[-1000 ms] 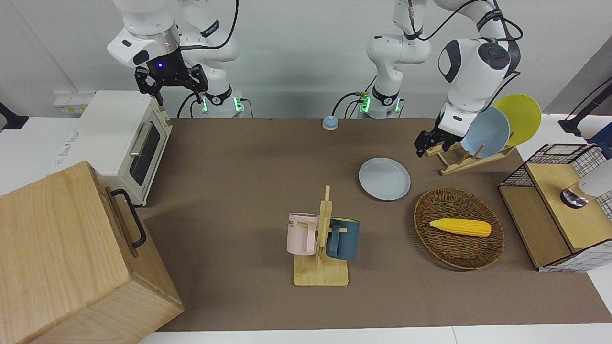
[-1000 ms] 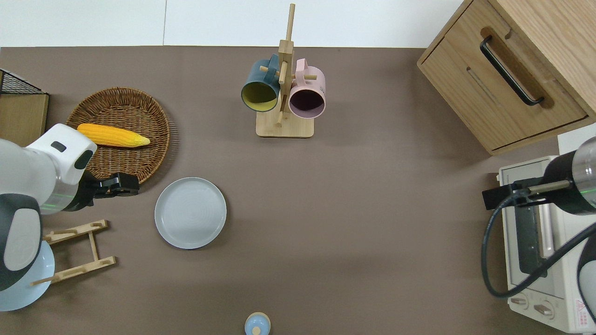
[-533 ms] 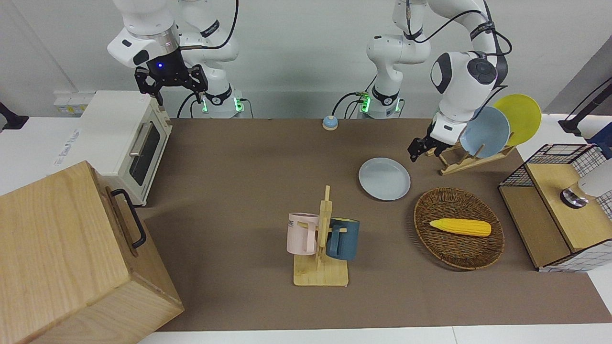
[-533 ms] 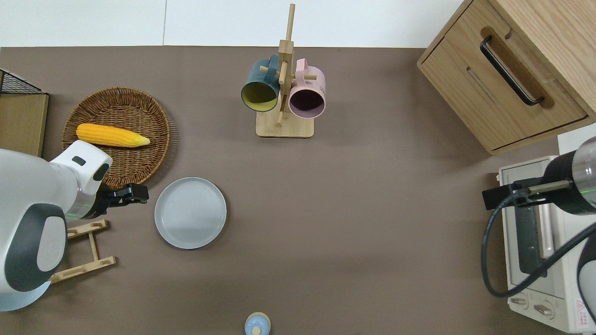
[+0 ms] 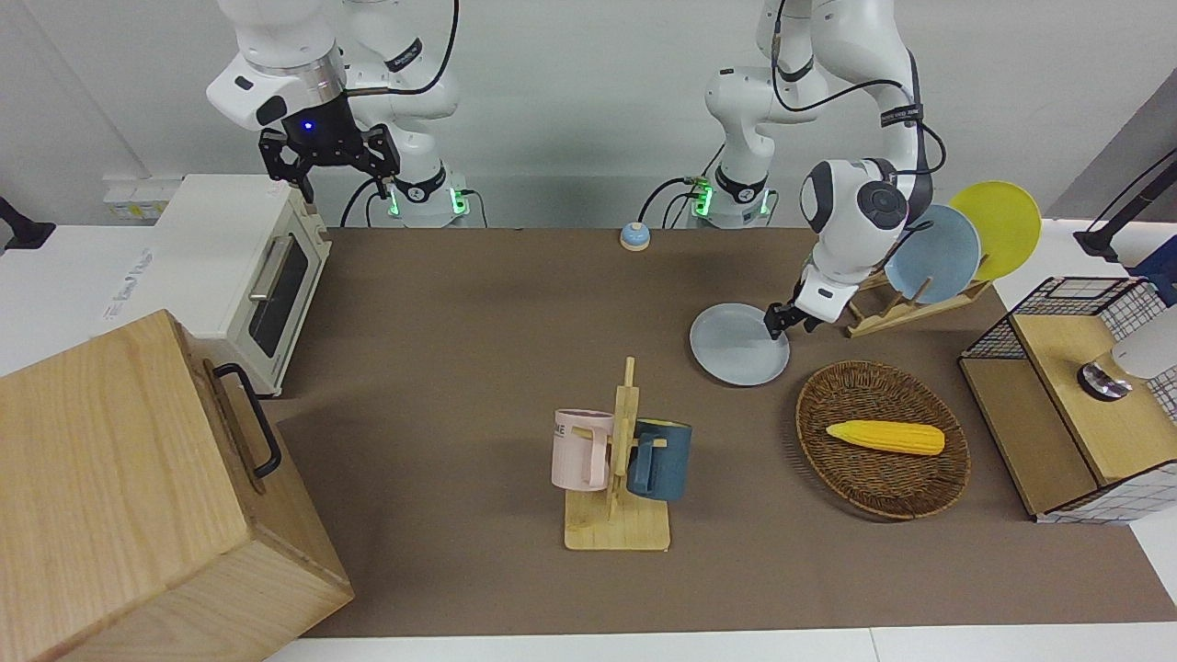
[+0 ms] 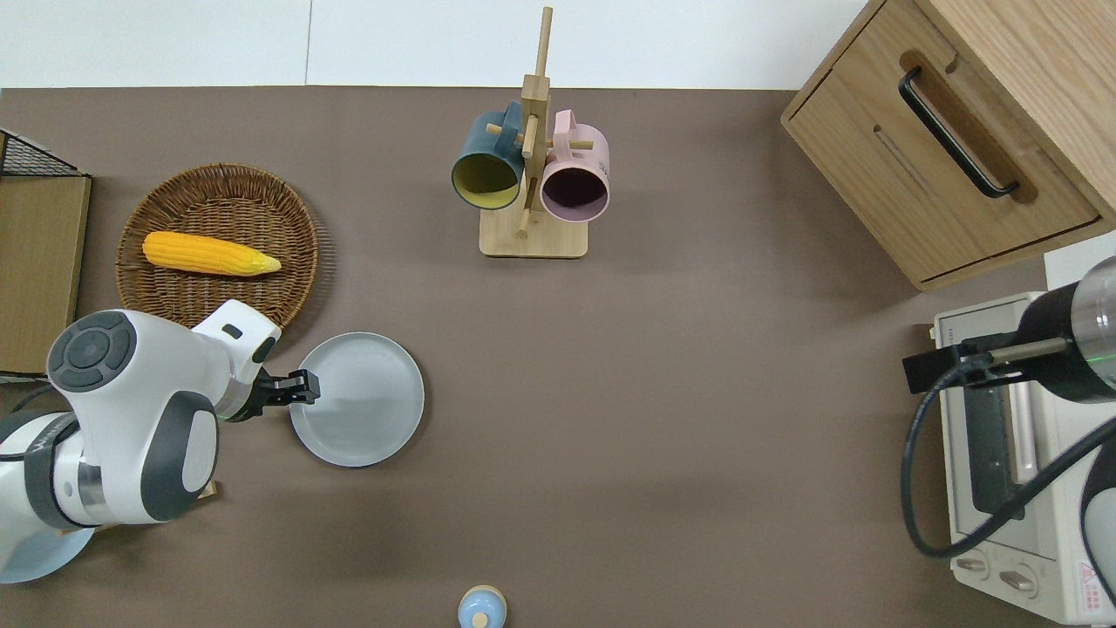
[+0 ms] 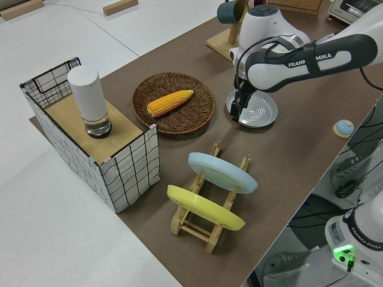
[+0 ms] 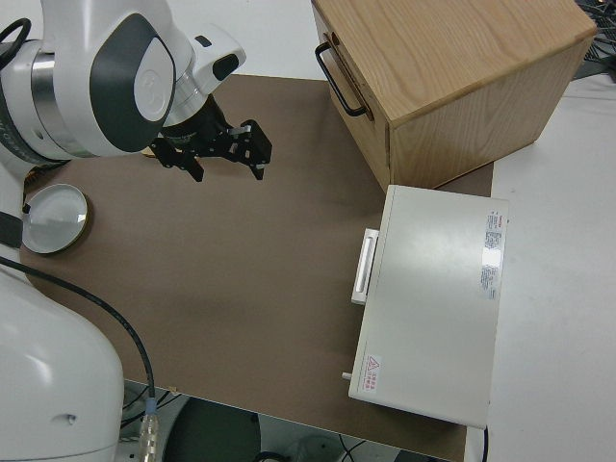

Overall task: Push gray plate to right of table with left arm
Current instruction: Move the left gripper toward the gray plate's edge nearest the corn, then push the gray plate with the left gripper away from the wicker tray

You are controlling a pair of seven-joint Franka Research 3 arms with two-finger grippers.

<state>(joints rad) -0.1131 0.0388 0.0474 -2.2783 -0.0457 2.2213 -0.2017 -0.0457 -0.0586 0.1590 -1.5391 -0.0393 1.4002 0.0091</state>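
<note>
Fingers (image 6: 309,386) of left arm at gray plate (image 6: 366,401) rim

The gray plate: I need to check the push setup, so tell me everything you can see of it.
The gray plate is round, shallow and pale gray-blue, with a low raised rim and a smooth, glazed-looking surface. It is empty and lies flat on the brown table, beside the wicker basket and nearer to the robots than it. The left hand is at the plate's rim on the edge toward the left arm's end of the table, low at rim height; whether it actually touches cannot be told.
</note>
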